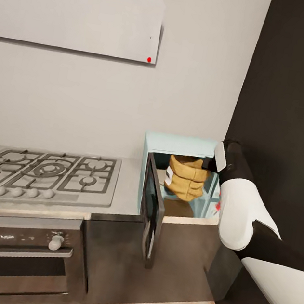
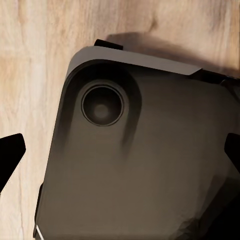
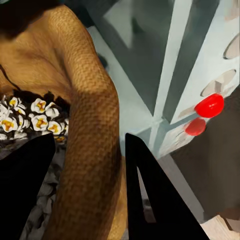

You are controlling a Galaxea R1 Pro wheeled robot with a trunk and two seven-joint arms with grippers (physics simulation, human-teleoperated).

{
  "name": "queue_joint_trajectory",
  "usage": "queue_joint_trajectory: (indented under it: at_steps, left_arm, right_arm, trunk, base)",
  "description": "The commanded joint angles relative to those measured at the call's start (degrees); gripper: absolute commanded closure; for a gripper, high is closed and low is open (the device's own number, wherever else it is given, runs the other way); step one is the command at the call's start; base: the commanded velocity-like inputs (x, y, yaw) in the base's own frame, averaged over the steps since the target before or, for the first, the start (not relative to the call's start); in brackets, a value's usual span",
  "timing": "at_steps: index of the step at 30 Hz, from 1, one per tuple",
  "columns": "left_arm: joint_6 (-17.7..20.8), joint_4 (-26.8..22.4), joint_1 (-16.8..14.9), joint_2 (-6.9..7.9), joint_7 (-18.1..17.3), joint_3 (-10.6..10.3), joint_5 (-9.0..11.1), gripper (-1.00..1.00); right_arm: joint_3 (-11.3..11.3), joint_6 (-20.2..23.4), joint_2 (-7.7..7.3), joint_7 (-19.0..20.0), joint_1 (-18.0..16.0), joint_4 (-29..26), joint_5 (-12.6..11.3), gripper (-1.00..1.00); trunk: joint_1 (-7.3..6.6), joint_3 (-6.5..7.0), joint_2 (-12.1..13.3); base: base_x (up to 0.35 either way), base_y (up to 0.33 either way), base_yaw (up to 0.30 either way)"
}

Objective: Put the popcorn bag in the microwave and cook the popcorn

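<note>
The popcorn bag (image 1: 185,178) is seen inside the open microwave (image 1: 182,147), held slightly tilted above the cavity floor, its long axis running roughly floor to ceiling and its mouth turned toward the cavity's top. The microwave's dark glass door (image 1: 152,209) is swung wide toward the gas hob (image 1: 46,173), which lies on the countertop (image 1: 129,187) just beside the microwave. The right gripper (image 3: 107,175) is shown clamped on the bag's thick rim (image 3: 97,115), one finger (image 3: 25,190) inside the mouth and the other finger (image 3: 160,200) outside the wall, with white and yellow popcorn (image 3: 30,122) visible within the sack in the right wrist view. The bag is judged to be light and soft, its wrinkled paper liable to crumple or buckle under a hard squeeze; the rolled rim appears the firmest place for a hold, while a pinch lower on the ridged wall would likely collapse it. Tipping is judged the main risk, since the open mouth could spill its contents. Two red marks (image 3: 204,112) are seen on the microwave's pale blue frame just beside the bag. The left gripper (image 2: 120,150) is pointed at the wooden floor (image 2: 30,75) over a dark part of the robot's base (image 2: 140,165), its fingertips (image 2: 10,150) held well apart and empty.
</note>
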Motion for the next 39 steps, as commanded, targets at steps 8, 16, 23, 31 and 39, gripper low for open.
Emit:
queue_joint_trajectory:
  at_steps: [8, 16, 23, 31, 39]
  left_arm:
    - [-0.1, -0.1, 0.0, -0.02, 0.1, 0.1, 0.1, -1.0]
    - [-0.1, -0.1, 0.0, -0.02, 0.1, 0.2, 0.1, -1.0]
    - [-0.1, -0.1, 0.0, -0.02, 0.1, 0.2, 0.1, -1.0]
    - [-0.1, -0.1, 0.0, -0.02, 0.1, 0.2, 0.1, -1.0]
    - [-0.1, -0.1, 0.0, -0.02, 0.1, 0.1, 0.1, -1.0]
  right_arm:
    - [-0.3, 0.5, -0.03, 0.2, 0.0, 3.6, 1.7, 1.0]
    - [-0.3, 0.5, -0.05, 0.2, 0.0, 3.6, 1.5, 1.0]
    - [-0.3, 0.5, -0.05, 0.2, 0.0, 3.6, 1.5, 1.0]
    - [-0.3, 0.5, -0.05, 0.2, 0.0, 3.6, 1.5, 1.0]
    - [-0.3, 0.5, -0.05, 0.2, 0.0, 3.6, 1.5, 1.0]
  trunk:
    - [0.04, -0.07, 0.0]
    - [0.04, -0.07, 0.0]
    - [0.04, -0.07, 0.0]
    - [0.04, -0.07, 0.0]
    - [0.04, -0.07, 0.0]
  base:
    - [0.279, 0.0, 0.0]
    - [0.031, 0.007, 0.0]
    - [0.049, 0.06, 0.0]
    - [0.001, 0.001, 0.0]
    - [0.046, 0.0, 0.0]
